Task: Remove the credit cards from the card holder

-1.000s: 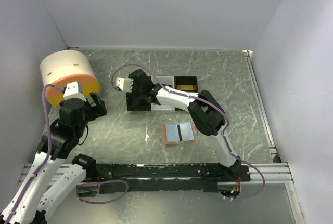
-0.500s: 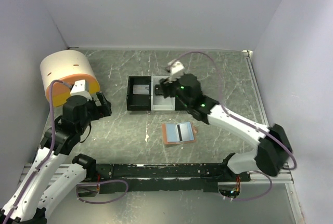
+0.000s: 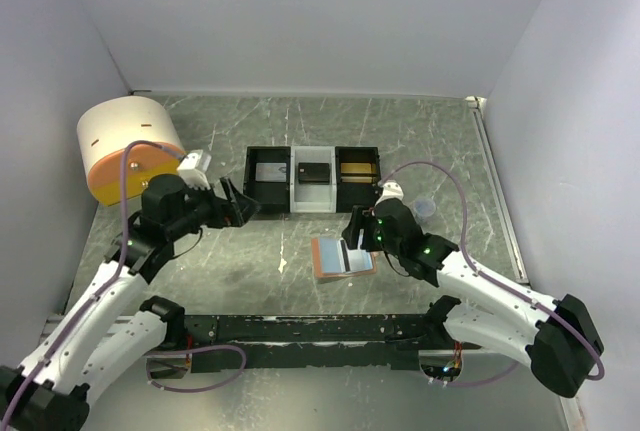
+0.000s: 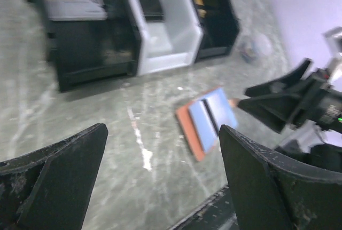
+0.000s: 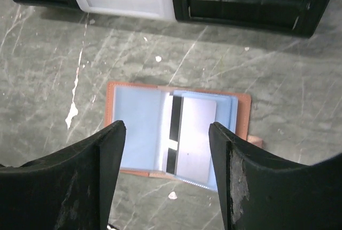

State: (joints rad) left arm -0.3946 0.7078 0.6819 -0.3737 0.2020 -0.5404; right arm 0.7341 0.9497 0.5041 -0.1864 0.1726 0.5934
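Both right fingers (image 5: 85,182) hover spread above the card holder (image 5: 140,128)

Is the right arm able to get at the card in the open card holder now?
Probably yes. The right end effector hangs open above the card holder, which lies open and flat, the card exposed, nothing between them.

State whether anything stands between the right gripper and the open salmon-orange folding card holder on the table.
Nothing visible does. The right gripper hovers with open jaws directly above the flat, opened salmon-orange card holder with its light blue lining. In the wrist view, only open air separates them.
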